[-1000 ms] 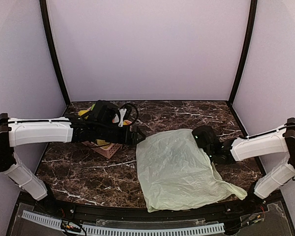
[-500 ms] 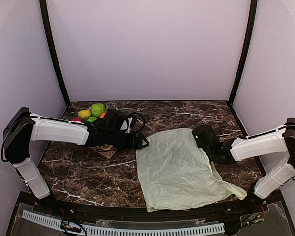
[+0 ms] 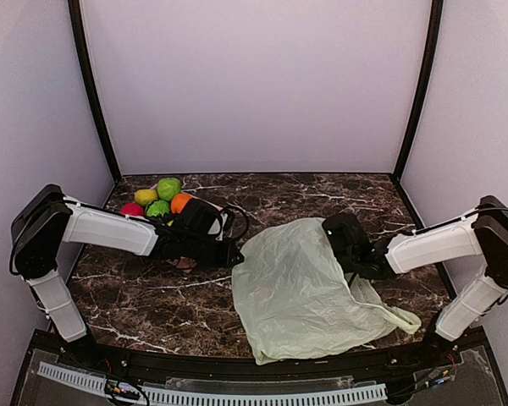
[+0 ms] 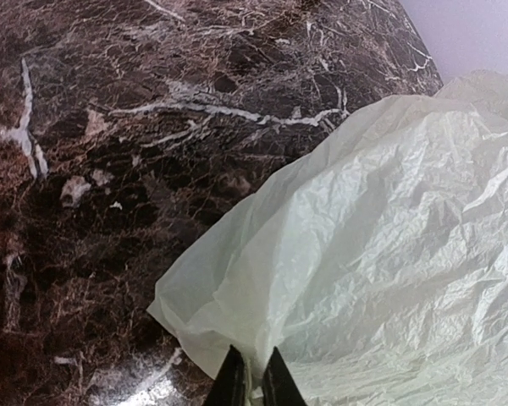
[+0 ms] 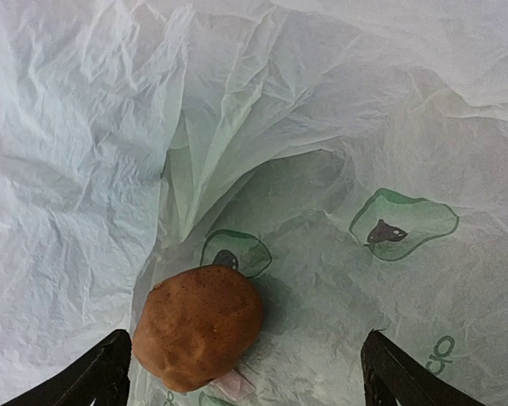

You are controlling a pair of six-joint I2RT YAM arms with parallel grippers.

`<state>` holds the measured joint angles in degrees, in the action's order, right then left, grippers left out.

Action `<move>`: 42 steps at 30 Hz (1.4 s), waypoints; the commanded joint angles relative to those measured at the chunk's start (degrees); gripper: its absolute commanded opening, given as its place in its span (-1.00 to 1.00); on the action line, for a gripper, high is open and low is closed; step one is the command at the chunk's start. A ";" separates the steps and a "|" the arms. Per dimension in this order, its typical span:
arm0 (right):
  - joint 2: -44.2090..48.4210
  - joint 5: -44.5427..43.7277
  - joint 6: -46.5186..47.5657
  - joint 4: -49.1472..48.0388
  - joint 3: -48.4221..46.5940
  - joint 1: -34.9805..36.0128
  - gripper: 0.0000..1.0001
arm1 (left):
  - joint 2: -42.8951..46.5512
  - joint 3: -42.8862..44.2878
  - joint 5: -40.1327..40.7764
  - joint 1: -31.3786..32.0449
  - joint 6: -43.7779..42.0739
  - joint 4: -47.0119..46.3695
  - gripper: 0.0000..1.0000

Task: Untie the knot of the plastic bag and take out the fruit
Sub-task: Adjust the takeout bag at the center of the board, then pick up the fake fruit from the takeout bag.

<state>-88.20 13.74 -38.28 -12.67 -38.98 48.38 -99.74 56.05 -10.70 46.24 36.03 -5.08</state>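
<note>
Overhead, shows pale green crumpled plastic bag (image 3: 292,296) centre, round toy fruits (image 3: 168,188) heaped back left. From left wrist, catches left gripper (image 4: 252,385) clenched on bag's edge (thin fold between). From right wrist, finds right gripper (image 5: 247,359) spread wide, brown oval toy fruit (image 5: 199,326) between its fingers, lying on bag.

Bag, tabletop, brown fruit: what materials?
Bag: thin pale-green plastic film, semi-translucent, finely crinkled. Tabletop: dark brown marble look, white veins, slight gloss; stone or printed laminate, unclear. Brown fruit: matte, dimpled skin; likely foam or plastic.
</note>
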 commanded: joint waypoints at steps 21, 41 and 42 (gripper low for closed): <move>-14.78 2.71 3.91 0.30 -14.00 5.04 0.78 | -4.61 -3.32 0.39 -0.10 -0.43 -2.45 -0.98; -19.33 -9.42 7.11 9.73 -17.55 11.23 0.74 | -3.86 -4.17 1.24 -0.01 0.46 -2.66 -0.99; -19.51 -9.69 7.09 10.03 -17.68 11.29 0.69 | -3.78 -4.18 1.39 -0.01 0.45 -2.61 -0.99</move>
<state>-105.89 7.40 -31.83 -5.91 -55.37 58.72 -104.25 53.06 -10.13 46.24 36.29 -8.08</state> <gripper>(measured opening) 0.875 0.008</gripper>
